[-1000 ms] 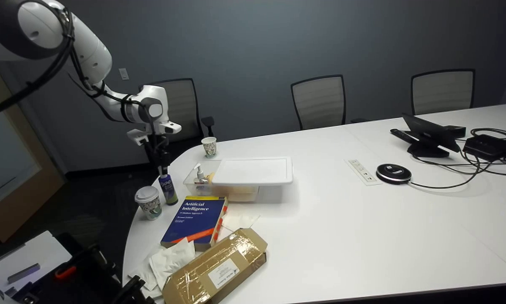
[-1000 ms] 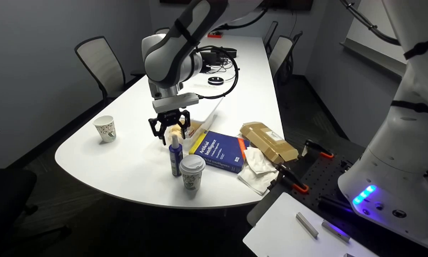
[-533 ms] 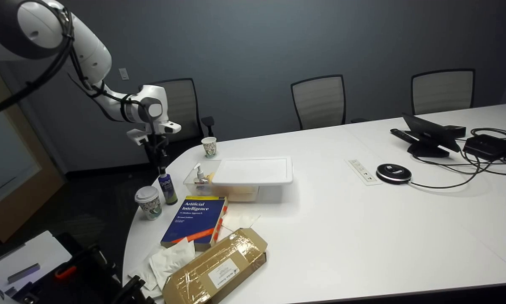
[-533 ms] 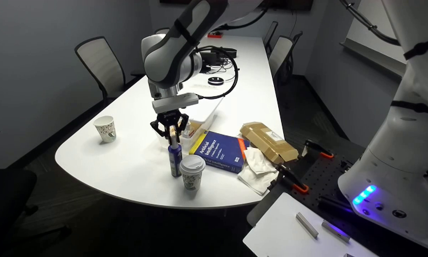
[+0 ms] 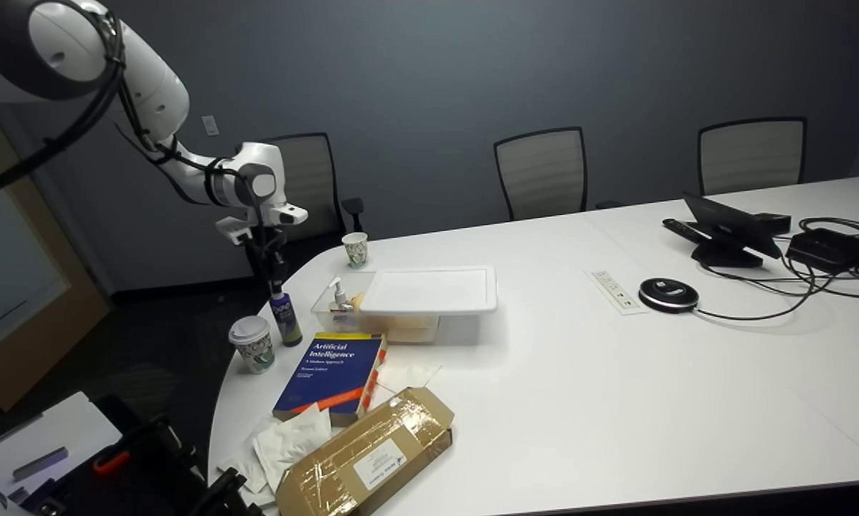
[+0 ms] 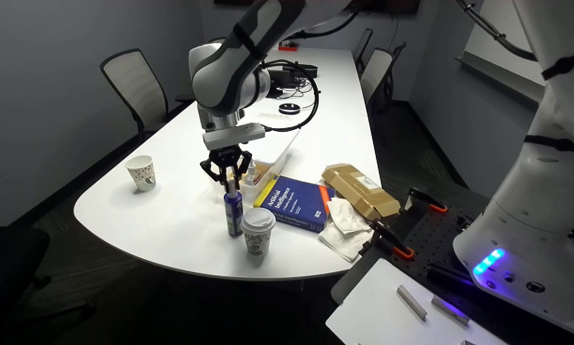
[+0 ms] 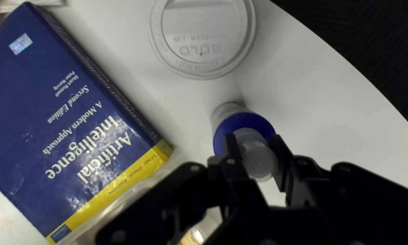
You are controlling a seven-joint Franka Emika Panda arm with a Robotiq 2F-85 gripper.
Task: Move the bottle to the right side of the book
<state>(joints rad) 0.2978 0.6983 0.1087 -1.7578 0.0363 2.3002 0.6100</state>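
Observation:
The slim dark blue bottle (image 5: pixel 286 320) stands near upright at the table's rounded end, seen in both exterior views. My gripper (image 6: pixel 232 185) is shut on its pale top; in the wrist view the fingers (image 7: pixel 232 144) press on either side of the whitish cap (image 7: pixel 259 160). Whether the bottle's base touches the table cannot be told. Beside it lies the dark blue book (image 6: pixel 294 201), flat, its yellow band toward the clear bin. The book (image 7: pixel 71 129) fills the left of the wrist view, a short gap away from the bottle.
A lidded paper cup (image 6: pixel 257 235) stands close beside the bottle. A clear bin (image 5: pixel 336 319) with a white lid (image 5: pixel 429 290) sits by the book. Napkins (image 5: pixel 293 437) and a tan package (image 5: pixel 372 455) lie past it. Another cup (image 6: pixel 142 173) stands farther off.
A second ago the fingers stood wide apart over the bottle's top; they have closed on it. Since then, gripper and bottle have shifted very slightly upward.

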